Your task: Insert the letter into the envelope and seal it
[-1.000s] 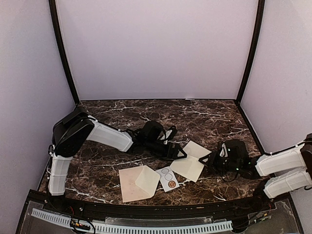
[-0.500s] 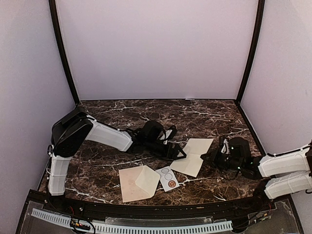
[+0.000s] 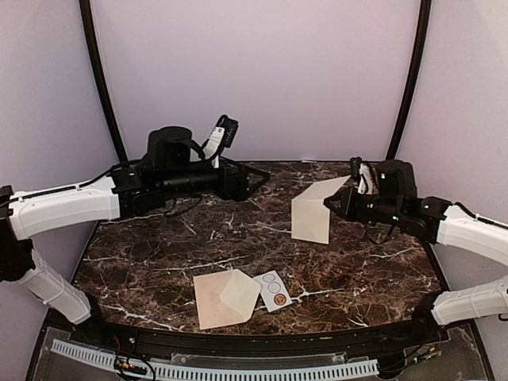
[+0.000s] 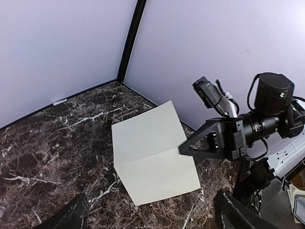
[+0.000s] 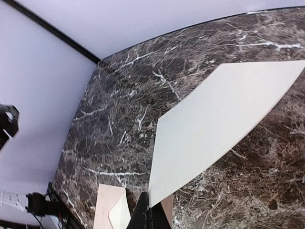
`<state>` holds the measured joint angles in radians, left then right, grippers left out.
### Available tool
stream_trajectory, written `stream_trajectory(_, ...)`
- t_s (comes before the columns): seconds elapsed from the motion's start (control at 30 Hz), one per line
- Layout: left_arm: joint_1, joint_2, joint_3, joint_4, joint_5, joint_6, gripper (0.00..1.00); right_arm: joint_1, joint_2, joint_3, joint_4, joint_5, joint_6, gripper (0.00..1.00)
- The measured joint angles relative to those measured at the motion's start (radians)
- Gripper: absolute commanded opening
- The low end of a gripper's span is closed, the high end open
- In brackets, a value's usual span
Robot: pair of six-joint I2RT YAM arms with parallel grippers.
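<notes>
Marble-dark bench (image 3: 159, 254) carries the pinkish-tan envelope (image 3: 226, 298) near its front edge, pointed flap showing, with a small white card (image 3: 275, 290) just beside it on the right. From above, the right pincer (image 3: 332, 203) is pressed together on one edge of the cream letter (image 3: 311, 213). The letter hangs creased and tilted over the far right of the bench, well apart from the envelope. The left pincer (image 3: 255, 171) hovers high at the back, spread wide and holding nothing.

From the left wrist, the letter (image 4: 152, 152) faces the camera with one fold line across it, nipped at its right edge by the other arm. Whether its lower corner touches the bench I cannot tell.

From the right wrist, the sheet (image 5: 214, 124) sweeps away from the closed fingers, with the envelope (image 5: 112, 210) showing below.

The step in hand looks like carrying the letter toward the envelope; nothing is inserted or sealed yet. Next, the sheet probably needs lining up with the envelope's mouth while the free left pincer steadies the envelope or its flap.
</notes>
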<state>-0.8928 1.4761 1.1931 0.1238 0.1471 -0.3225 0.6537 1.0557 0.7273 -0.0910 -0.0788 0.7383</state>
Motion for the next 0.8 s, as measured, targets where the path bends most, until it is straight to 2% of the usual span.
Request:
stream_trajectory(0.1,-0.003,-0.094,-0.013,-0.019,0.003,0.097,0.89,0.001,0.082,0.119,-0.082,-0.087,-0.093,0.0)
stream_trajectory(0.23,-0.014,-0.147,-0.042,-0.086,0.019,0.216,0.89,0.032,0.165,0.185,-0.166,-0.214,-0.178,0.0)
stream_trajectory(0.47,-0.077,-0.105,-0.048,-0.251,0.024,0.364,0.89,0.165,0.23,0.266,-0.216,-0.404,-0.247,0.0)
stream_trajectory(0.8,-0.179,-0.049,-0.052,-0.362,0.02,0.47,0.88,0.2,0.263,0.323,-0.209,-0.532,-0.266,0.0)
